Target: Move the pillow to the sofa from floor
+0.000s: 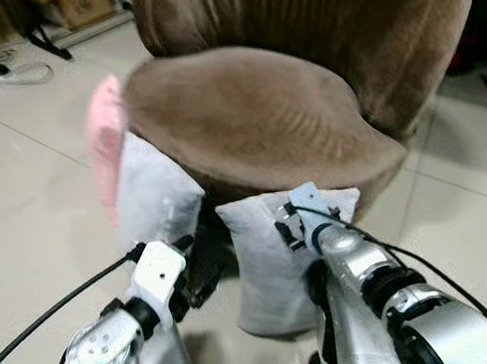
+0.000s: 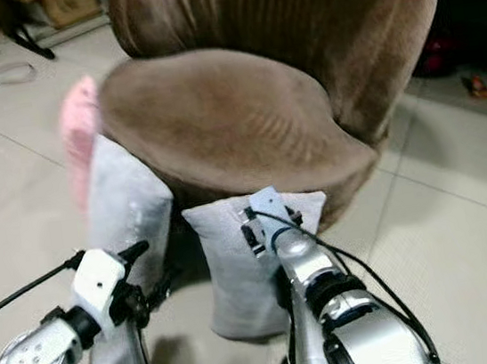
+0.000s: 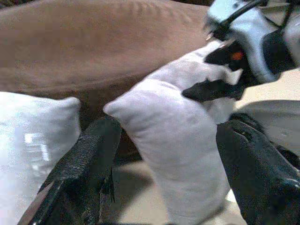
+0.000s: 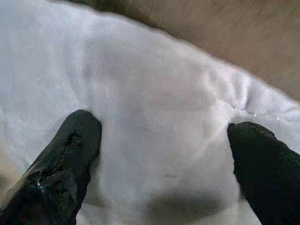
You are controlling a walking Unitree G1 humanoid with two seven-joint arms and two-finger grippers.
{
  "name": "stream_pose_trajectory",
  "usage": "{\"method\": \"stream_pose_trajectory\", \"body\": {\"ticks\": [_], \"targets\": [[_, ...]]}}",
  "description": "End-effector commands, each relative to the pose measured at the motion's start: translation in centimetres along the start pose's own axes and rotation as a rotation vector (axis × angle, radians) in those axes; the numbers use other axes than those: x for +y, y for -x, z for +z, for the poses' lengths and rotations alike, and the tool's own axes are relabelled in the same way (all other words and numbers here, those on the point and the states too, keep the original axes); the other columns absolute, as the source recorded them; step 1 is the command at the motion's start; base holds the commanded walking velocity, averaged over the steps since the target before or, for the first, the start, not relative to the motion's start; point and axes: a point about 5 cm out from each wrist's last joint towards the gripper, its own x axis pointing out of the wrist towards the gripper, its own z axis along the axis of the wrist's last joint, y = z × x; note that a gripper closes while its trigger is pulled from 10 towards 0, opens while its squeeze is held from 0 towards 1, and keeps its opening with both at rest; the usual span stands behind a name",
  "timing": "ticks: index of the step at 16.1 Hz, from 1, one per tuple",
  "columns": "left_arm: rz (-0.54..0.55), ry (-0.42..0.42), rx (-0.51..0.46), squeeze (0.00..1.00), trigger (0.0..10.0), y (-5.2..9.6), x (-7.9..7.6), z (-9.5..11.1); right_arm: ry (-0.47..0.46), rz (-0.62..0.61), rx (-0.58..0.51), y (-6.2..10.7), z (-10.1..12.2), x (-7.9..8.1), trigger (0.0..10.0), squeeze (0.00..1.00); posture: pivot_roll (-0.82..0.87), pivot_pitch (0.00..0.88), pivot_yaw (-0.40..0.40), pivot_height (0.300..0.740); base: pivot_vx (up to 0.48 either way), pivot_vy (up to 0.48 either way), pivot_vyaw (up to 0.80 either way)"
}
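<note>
Nearest, the right hand (image 4: 161, 140) presses its spread black fingers (image 4: 61, 164) into the grey pillow (image 1: 267, 260), not clenched; the arm hides the pillow's right edge. Soft, matte fabric, it stands upright on the tiled floor (image 1: 24, 220), long axis vertical, leaning against the brown velvet sofa (image 1: 253, 118). At nine o'clock the left hand (image 3: 164, 159) gapes beside it. Farther left, a second grey pillow (image 1: 151, 194) and a blurred pink one (image 1: 108, 141).
</note>
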Motion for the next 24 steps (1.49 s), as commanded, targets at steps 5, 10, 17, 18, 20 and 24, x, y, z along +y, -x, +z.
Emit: {"method": "stream_pose_trajectory", "body": {"ticks": [5, 10, 17, 18, 20, 24], "targets": [[-0.021, 0.012, 0.047, 0.0, 10.0, 1.9, -1.0, 0.1, -0.046, -0.001, 0.094, 0.0, -1.7, 0.8, 10.0, 0.0, 0.13, 0.224, -0.079, 0.446, 0.0, 0.0, 0.0], [-0.03, 0.023, 0.058, 0.0, 10.0, 2.4, -2.3, 0.8, -0.1, 0.057, 0.069, -0.1, -1.4, 1.5, 0.0, 0.0, 0.13, 0.228, -0.08, 0.446, 0.0, 0.0, 0.0], [-0.027, 0.018, 0.046, 0.0, 10.0, 2.2, -2.5, 2.5, -0.132, 0.08, 0.046, -0.1, -1.0, 1.6, 0.0, 0.0, 0.12, 0.212, -0.084, 0.446, 0.0, 0.0, 0.0], [-0.025, 0.021, 0.049, 0.0, 10.0, 1.9, -2.5, 2.6, -0.123, 0.099, 0.037, -0.1, -0.9, 1.8, 0.0, 0.0, 0.12, 0.208, -0.086, 0.446, 0.0, 0.0, 0.0], [-0.023, 0.024, 0.057, 0.0, 10.0, 1.3, -2.2, 2.4, -0.112, 0.1, 0.033, -0.1, -0.9, 1.8, 0.0, 0.0, 0.12, 0.206, -0.09, 0.446, 0.0, 0.0, 0.0], [-0.013, 0.028, 0.06, 0.0, 10.0, 0.8, -1.8, 2.6, -0.103, 0.098, 0.03, -0.1, -0.8, 1.6, 0.0, 0.0, 0.12, 0.202, -0.096, 0.446, 0.0, 0.0, 0.0]]}}
